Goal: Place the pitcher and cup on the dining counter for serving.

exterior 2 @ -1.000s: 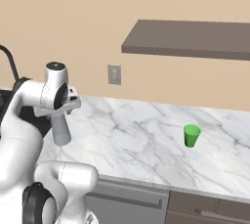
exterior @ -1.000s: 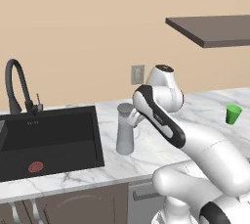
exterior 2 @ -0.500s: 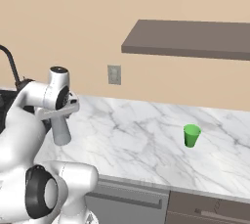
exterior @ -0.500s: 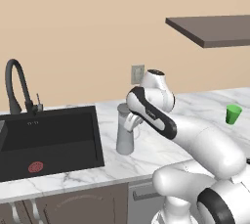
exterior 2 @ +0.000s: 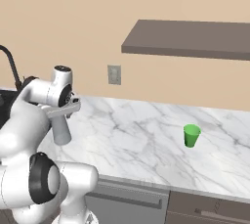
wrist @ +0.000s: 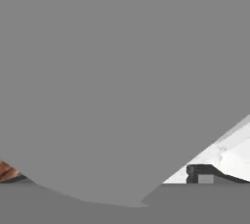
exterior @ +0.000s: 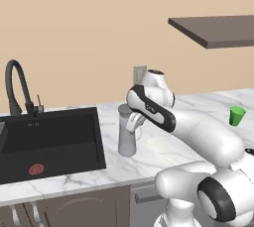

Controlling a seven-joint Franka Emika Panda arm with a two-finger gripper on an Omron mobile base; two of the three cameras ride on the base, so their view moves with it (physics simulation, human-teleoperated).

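Observation:
The pitcher [exterior: 126, 141], a tall grey cylinder with a darker lid, stands upright on the marble worktop just right of the sink. My gripper [exterior: 133, 121] is level with its upper half, open, with the jaws straddling the body from the right. In the right base view the gripper [exterior 2: 62, 112] sits across the pitcher [exterior 2: 62, 132]. In the hand view the pitcher's grey wall [wrist: 122, 71] is very close, with one dark fingertip [wrist: 199, 172] beside it. The green cup [exterior: 237, 115] stands far to the right, also cup [exterior 2: 191, 135]. The dining counter is out of view.
A black sink [exterior: 49, 141] with a black faucet [exterior: 15, 89] lies left of the pitcher. A wall outlet [exterior 2: 114, 75] is behind, and a dark shelf [exterior 2: 190, 39] hangs above the marble worktop [exterior 2: 136, 140].
The hand has swung left and down from above the worktop onto the pitcher, which has not moved. The jaws have stayed wide.

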